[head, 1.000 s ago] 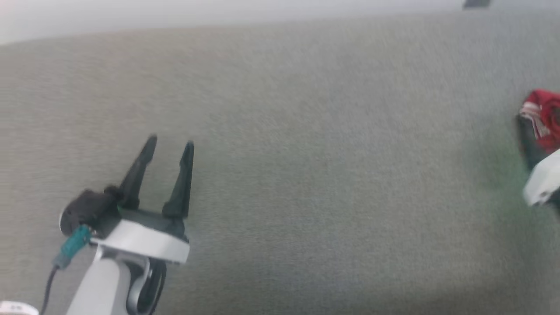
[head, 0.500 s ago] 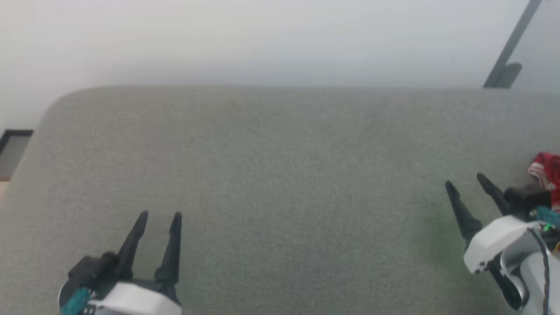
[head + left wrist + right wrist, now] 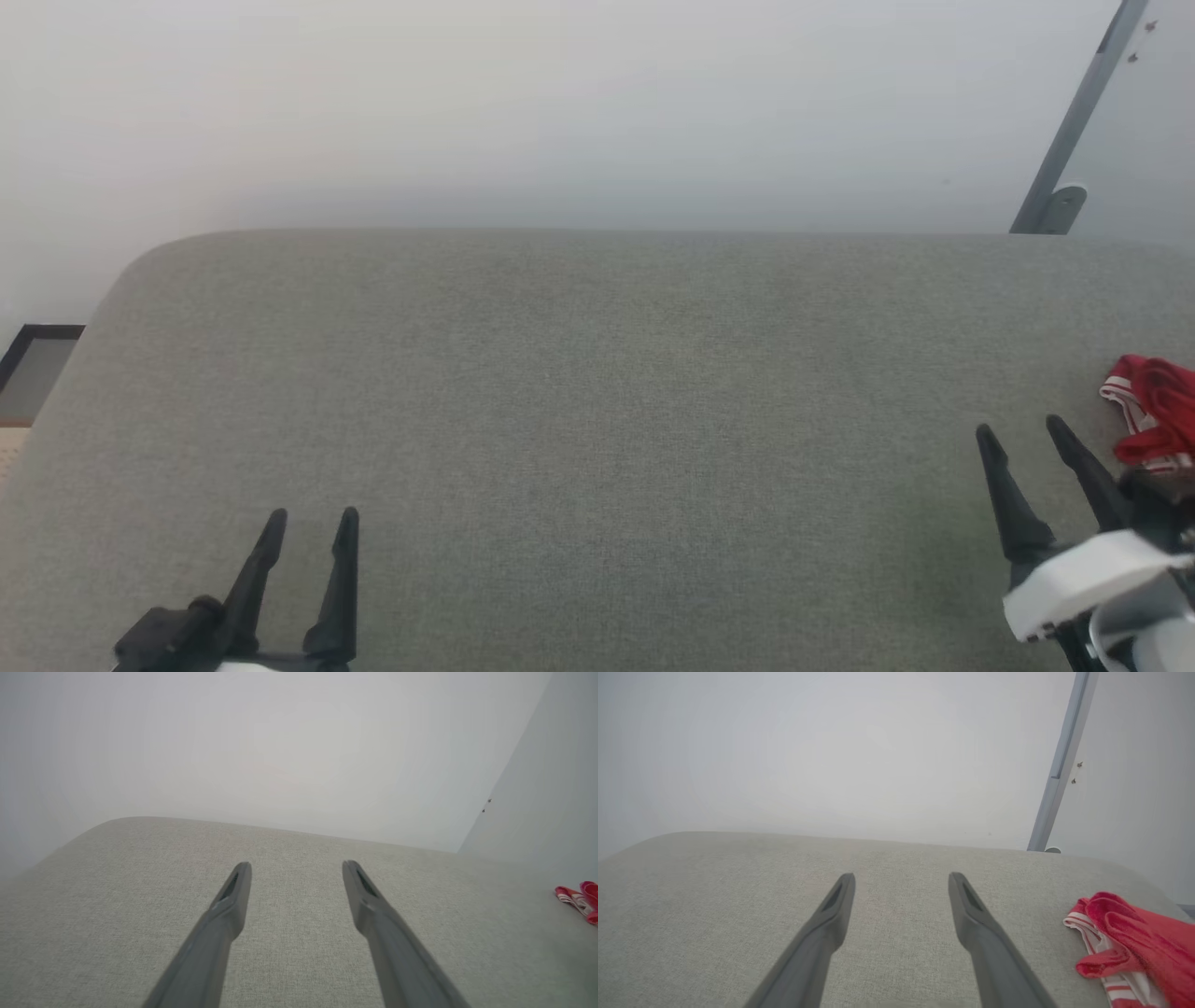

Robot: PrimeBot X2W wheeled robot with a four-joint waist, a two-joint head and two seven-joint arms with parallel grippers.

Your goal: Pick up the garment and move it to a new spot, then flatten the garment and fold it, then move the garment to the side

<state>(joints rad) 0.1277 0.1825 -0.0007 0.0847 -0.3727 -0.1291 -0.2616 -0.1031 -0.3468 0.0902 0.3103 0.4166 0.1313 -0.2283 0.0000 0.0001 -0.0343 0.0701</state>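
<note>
Nubby grey cushion [image 3: 597, 392]; crumpled red garment [image 3: 1158, 401]; left fingers [image 3: 338, 579] and right fingers [image 3: 1011, 504] apart

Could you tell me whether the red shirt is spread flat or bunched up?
Bunched up: the soft red shirt with striped white trim lies in rumpled folds on the grey fabric surface.

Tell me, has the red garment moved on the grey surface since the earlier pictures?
No. The garment lies as before, below and right of the metal post's foot; the whole head view shifted, so the camera moved.
</note>
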